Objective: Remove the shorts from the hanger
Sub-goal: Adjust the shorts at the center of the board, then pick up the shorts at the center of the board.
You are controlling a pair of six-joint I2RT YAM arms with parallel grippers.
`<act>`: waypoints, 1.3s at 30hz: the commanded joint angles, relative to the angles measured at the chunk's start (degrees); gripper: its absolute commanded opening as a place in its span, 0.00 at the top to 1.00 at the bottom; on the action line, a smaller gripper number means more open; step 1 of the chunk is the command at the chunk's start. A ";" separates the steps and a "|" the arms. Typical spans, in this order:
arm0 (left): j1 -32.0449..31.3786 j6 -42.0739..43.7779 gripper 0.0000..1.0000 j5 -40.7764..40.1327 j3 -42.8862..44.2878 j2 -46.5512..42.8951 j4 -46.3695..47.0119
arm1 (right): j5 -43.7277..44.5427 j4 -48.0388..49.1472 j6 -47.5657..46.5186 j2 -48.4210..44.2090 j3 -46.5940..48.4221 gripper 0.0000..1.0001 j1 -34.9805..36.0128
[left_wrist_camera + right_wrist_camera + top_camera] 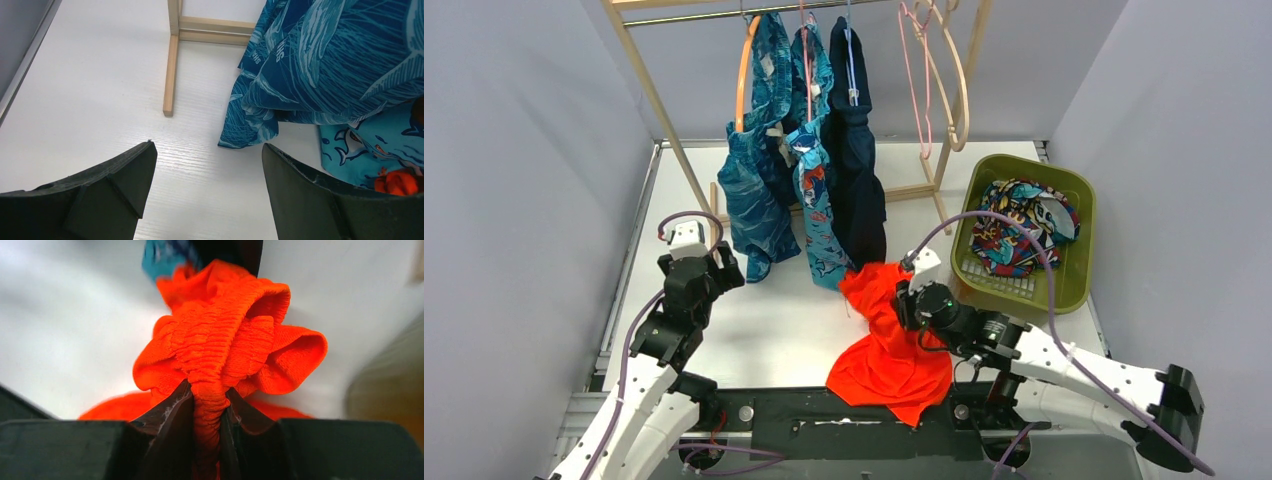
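- Top external view: the wooden rack (pixel 664 110) stands at the far end of the table (pixel 754 330), and I place everything else by that rack.
- To the rack's right, just beside its right foot, sits the green basket (pixel 1079 190), with the multicolour shorts (pixel 1014 225) lying inside.
- Three pairs hang from the rack's rail. The teal leaf-print shorts (pixel 759 190) are leftmost, the turquoise cartoon-print shorts (pixel 819 225) are in the middle and the navy shorts (pixel 856 170) are on the right. Bare hangers (pixel 924 80) hang further right.
- The orange-red shorts (pixel 889 350) are off the rail. They lie heaped on the table in front of the rack, their upper end just below the navy hem.
- My right claw (pixel 911 300) is clamped on their bunched elastic waistband (pixel 225 340), with a thick fold squeezed between both fingers.
- My left claw (pixel 207 146) stands wide apart and holds nothing. It sits low in front of the rack's left foot, near the teal hem.
- I judge the step in hand to be carrying this freed pair to the basket.
- To do it well, I would lift first so the trailing legs leave the table and clear the navy and cartoon-print hems.
- Then I would swing away from the rack to its right and let go only once the bulk hangs over the basket's rim.
- The ribbed elastic is bulky and could slip, so my grip should stay firm until then.
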 commanded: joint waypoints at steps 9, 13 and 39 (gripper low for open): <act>0.84 0.64 0.23 0.79 1.25 0.44 2.97 | -14.73 -2.98 29.45 12.71 -3.61 0.23 0.06; 0.92 0.61 0.23 0.61 1.16 0.05 2.98 | -10.99 -8.28 27.35 17.07 -0.91 0.02 0.10; 1.27 0.65 0.23 0.57 1.07 0.00 2.94 | 14.36 -20.27 30.53 28.55 8.54 1.00 5.69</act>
